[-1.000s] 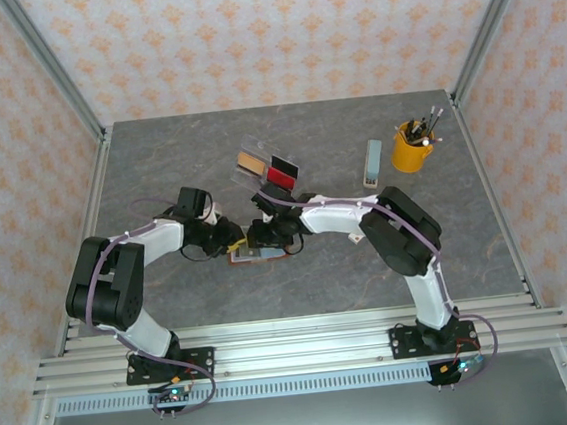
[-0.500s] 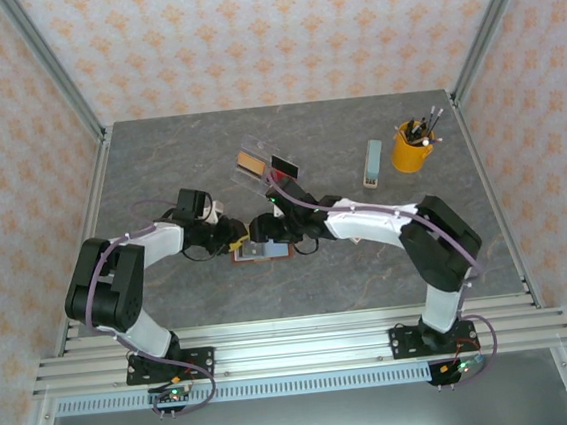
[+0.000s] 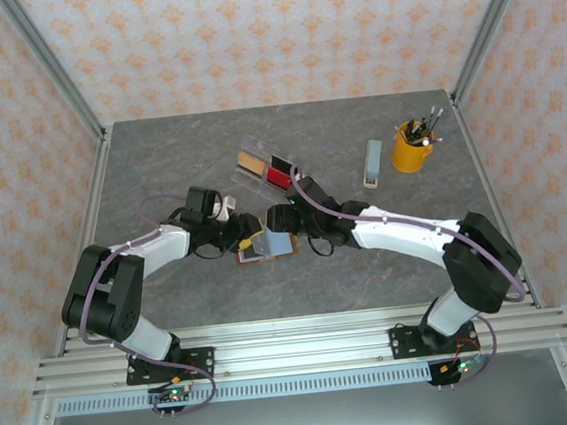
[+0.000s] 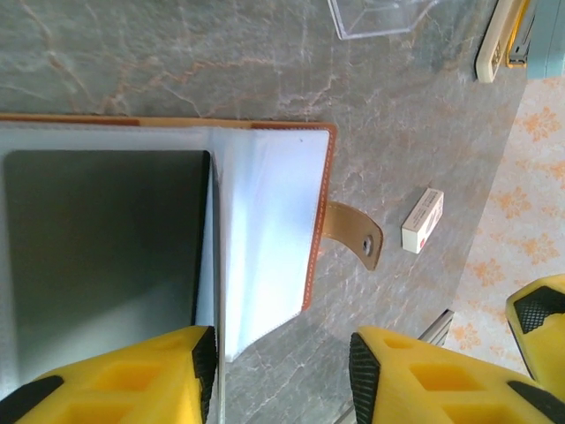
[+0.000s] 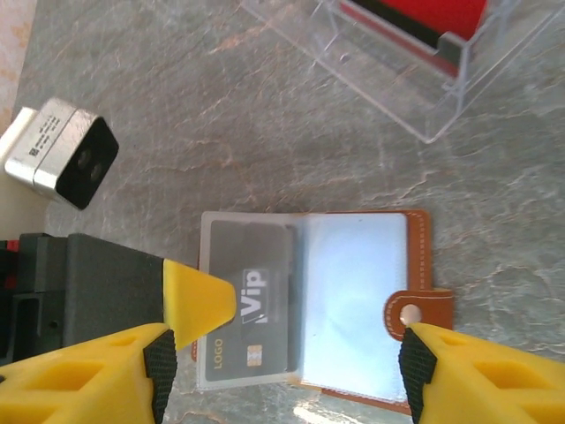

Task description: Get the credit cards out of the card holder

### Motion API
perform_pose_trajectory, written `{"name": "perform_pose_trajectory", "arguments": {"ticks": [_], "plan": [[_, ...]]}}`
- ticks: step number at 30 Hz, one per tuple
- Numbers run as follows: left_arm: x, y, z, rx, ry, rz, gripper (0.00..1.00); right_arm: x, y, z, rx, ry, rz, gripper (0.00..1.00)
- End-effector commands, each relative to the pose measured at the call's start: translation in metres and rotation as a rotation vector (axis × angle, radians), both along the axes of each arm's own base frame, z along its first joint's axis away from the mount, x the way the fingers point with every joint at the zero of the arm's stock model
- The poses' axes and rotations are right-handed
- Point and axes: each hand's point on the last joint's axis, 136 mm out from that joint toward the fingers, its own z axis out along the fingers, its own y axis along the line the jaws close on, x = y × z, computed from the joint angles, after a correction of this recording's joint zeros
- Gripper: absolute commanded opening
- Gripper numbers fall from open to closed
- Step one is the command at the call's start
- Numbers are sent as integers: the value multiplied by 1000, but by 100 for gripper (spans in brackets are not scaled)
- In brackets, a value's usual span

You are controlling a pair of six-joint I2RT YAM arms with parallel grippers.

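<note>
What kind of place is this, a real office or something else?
Probably a robot test cell, not an office: an aluminium frame holds wallpaper-like panels around one table, and two arms are bolted to a rail at its edge.

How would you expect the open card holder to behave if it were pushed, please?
The card holder looks thin and light, so it would probably slide on the smooth table. Its soft sleeves likely flex rather than stay stiff.

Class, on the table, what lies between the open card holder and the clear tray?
Nothing: in the right wrist view, a bare stretch of grey table separates the card holder from the clear tray.
</note>
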Motion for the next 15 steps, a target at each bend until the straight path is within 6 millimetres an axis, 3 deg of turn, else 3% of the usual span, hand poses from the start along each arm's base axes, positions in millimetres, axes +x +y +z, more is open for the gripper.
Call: {"name": "perform_pose_trajectory", "arguments": {"ticks": [1, 9, 15], "plan": [[12, -15, 17, -23, -51, -11, 48, 5, -17, 11, -12, -56, -76, 70], [22, -39, 13, 6, -45, -32, 51, -4, -39, 15, -27, -82, -116, 71], [32, -36, 1, 55, -17, -6, 52, -5, -53, 21, -67, -115, -133, 71]]}}
